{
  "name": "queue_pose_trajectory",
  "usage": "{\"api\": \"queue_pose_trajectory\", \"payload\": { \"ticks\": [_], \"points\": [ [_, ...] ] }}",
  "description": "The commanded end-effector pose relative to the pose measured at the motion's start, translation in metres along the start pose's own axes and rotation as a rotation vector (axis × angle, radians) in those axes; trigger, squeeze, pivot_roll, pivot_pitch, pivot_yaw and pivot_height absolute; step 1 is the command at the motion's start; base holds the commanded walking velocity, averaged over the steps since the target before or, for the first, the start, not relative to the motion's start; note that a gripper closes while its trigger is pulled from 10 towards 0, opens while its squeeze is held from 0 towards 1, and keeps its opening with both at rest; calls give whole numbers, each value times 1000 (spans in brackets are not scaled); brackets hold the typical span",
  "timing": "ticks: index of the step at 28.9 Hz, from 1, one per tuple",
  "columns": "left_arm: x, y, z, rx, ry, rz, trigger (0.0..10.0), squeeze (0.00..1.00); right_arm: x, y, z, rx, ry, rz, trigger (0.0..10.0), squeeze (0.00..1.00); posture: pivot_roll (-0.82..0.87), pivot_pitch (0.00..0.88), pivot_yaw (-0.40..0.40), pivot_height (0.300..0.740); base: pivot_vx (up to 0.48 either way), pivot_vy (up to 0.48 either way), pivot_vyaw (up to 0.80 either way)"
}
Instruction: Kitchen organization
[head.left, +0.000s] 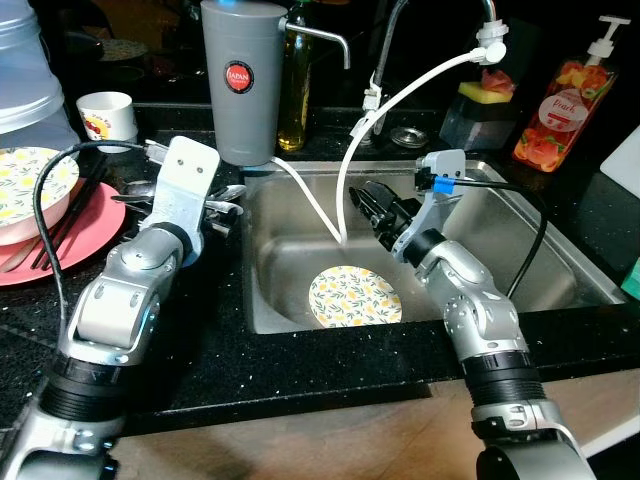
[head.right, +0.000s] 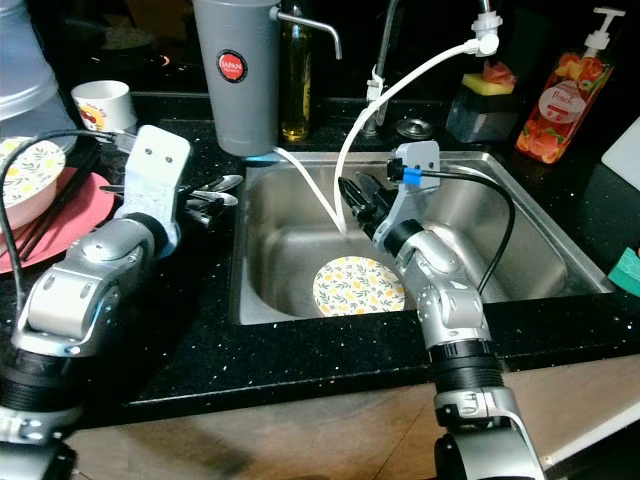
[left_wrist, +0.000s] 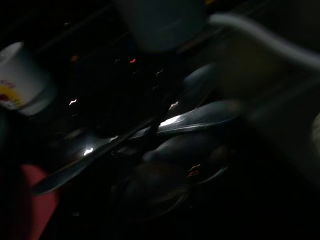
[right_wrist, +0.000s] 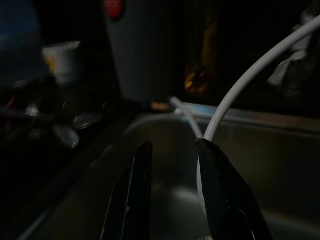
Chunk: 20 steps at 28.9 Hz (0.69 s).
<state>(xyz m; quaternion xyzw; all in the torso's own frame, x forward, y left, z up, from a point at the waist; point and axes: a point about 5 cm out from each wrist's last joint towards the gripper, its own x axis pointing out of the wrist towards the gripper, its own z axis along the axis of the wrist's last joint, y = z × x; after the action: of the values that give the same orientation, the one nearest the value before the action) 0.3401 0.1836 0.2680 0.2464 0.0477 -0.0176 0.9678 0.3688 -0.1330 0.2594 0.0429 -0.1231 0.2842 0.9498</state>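
On the far left of the counter (head.left: 300, 370) a pink plate (head.left: 70, 245) carries a flowered bowl (head.left: 30, 185) and chopsticks (head.left: 55, 225); a paper cup (head.left: 107, 115) stands behind. The left pincer (head.right: 215, 200) hovers over a heap of spoons (left_wrist: 190, 120) beside the sink (head.left: 560, 270); I cannot tell how wide it stands. A grey jug (head.left: 243, 80) stands at the sink's back corner. One flowered plate (head.left: 355, 297) lies in the basin. The right pincer (right_wrist: 175, 165) hangs above it, empty and narrowly parted, a white hose (right_wrist: 250, 80) just beyond the fingers. Sorting looks barely begun: spoons, dishes and plate all remain unsorted.
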Motion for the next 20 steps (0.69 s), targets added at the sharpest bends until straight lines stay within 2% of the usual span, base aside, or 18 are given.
{"api": "queue_pose_trajectory", "payload": {
  "ticks": [1,5,8,11,13,14,20],
  "points": [
    [0,4,0,37,29,13,10000,0,0,6,-3,-14,72,71,10000,0,-21,91,-75,740,0,0,0],
    [0,5,1,46,27,2,10000,0,-2,8,-5,-48,116,124,10000,0,-21,91,-75,740,0,0,0],
    [-1,1,1,71,40,-46,10000,0,-4,13,-3,-85,139,191,10000,0,-22,82,-81,740,0,0,0],
    [-4,2,3,156,71,-73,10000,0,-6,16,2,-93,156,236,10000,0,-24,77,-80,740,0,0,0],
    [-6,2,4,168,77,-80,10000,0,-7,17,3,-98,164,250,10000,0,-24,76,-82,740,0,0,0],
    [-11,4,5,223,99,-100,10000,0,-8,18,3,-100,182,273,10000,0,-23,75,-82,740,0,0,0],
    [-17,8,9,255,114,-110,10000,0,-10,18,3,-101,206,298,10000,0,-23,74,-83,740,0,0,0]
  ]
}}
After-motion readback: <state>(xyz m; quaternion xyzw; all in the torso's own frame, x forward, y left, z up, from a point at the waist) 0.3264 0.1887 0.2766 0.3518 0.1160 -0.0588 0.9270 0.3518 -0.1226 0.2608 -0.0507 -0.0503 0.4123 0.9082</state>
